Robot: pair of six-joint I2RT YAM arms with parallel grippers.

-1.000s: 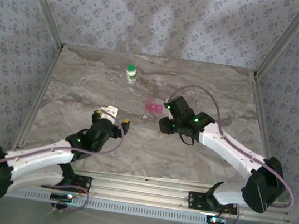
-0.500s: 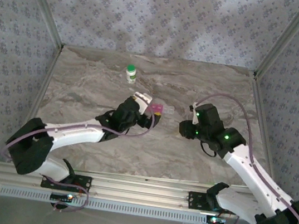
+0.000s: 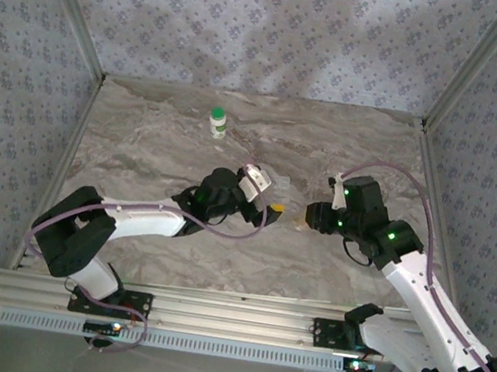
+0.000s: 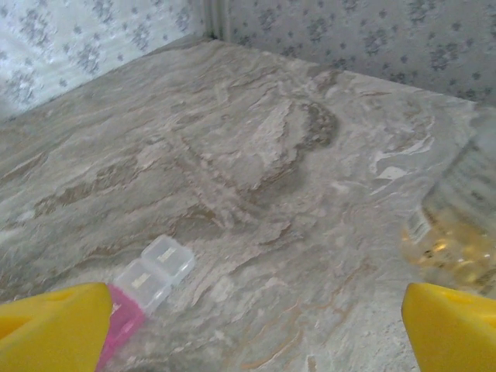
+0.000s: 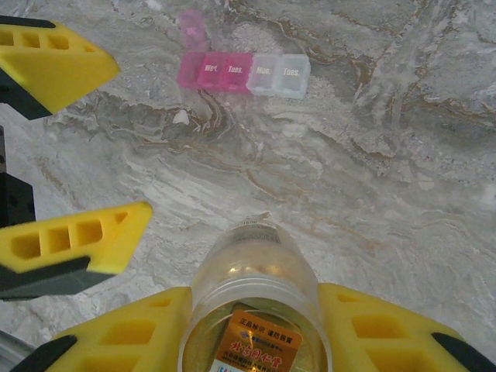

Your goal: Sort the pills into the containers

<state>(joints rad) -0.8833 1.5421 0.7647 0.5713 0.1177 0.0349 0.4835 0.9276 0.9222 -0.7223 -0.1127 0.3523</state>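
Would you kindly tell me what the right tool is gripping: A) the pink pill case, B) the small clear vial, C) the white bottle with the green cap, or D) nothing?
B: the right tool is closed on the small clear vial, with the pill case lying apart.

Soft, dimmish light; blotchy shadows on the wall (image 3: 284, 14) (left wrist view blurry)

Open table (image 3: 137, 146) beside white bottle (image 3: 217, 124)
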